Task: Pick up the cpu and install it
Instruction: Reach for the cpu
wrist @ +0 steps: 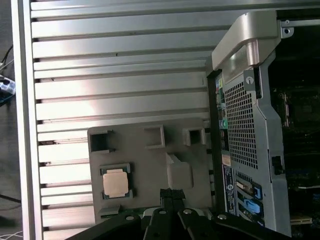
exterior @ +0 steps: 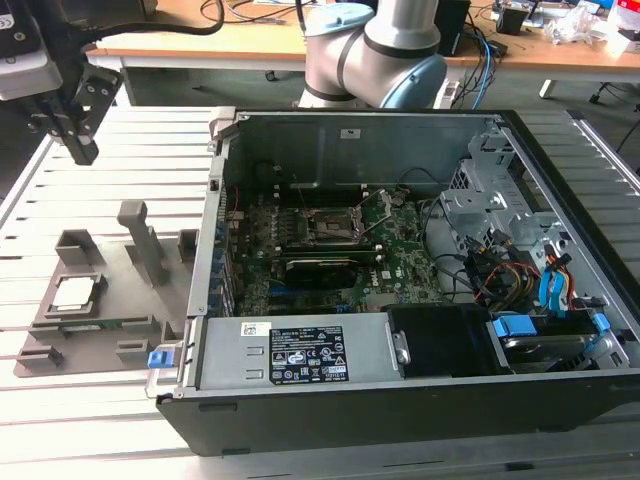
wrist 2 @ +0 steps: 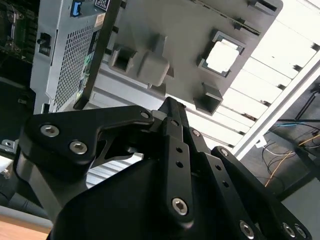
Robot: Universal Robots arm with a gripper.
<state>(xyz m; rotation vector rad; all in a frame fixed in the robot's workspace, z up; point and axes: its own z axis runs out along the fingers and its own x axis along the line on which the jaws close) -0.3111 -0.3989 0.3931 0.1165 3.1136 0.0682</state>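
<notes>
**CPU in its holder, gripper closed and empty above the table**

The cpu (exterior: 75,293) lies flat in a square pocket of the grey holder plate (exterior: 128,312), on the exterior view's left. It also shows in the first wrist view (wrist: 116,181) and the second wrist view (wrist 2: 223,55). The gripper (exterior: 85,152) hangs above the slatted table, well apart from the cpu, with its fingers pressed together and nothing between them; both wrist views show the same closed tips (wrist: 172,191) (wrist 2: 170,104).

On the holder plate, a tall grey post (exterior: 140,240) rises between the cpu and the open computer case (exterior: 400,425). The case's side wall (exterior: 205,260) stands between the plate and the motherboard (exterior: 410,265). The black CPU socket (exterior: 325,228) sits on the motherboard with its frame raised. A power supply (exterior: 290,352) fills the near side of the case, and blue cables (exterior: 555,285) bunch at the exterior view's right.

Everything rests on a ribbed aluminium table (exterior: 100,425). Behind it are the arm's base (exterior: 375,50) and a wooden desk (exterior: 200,42).
</notes>
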